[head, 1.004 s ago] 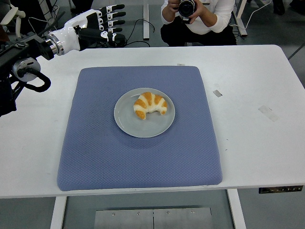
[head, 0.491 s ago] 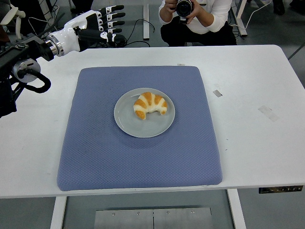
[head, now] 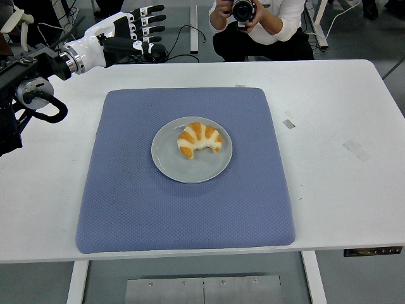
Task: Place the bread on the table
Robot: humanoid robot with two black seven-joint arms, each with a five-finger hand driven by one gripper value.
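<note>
Resting on a grey plate, the bread (a croissant-shaped piece, striped orange and cream) lies curved with its open side toward the near edge. The plate sits near the middle of a blue quilted mat, which covers much of the white bench. The left hand hovers over the far left corner of the bench, well apart from the plate; its fingers are stretched out straight and slightly spread, pointing right, and they hold nothing. The left arm comes in from the left edge, white at the forearm and black nearer the body. Beyond the far edge a person in a white top crouches, both hands holding a camera aimed this way. Two small tape patches lie on the bare bench right of the mat, one just beside it and one further out. Black cables trail on the floor behind the hand.
</note>
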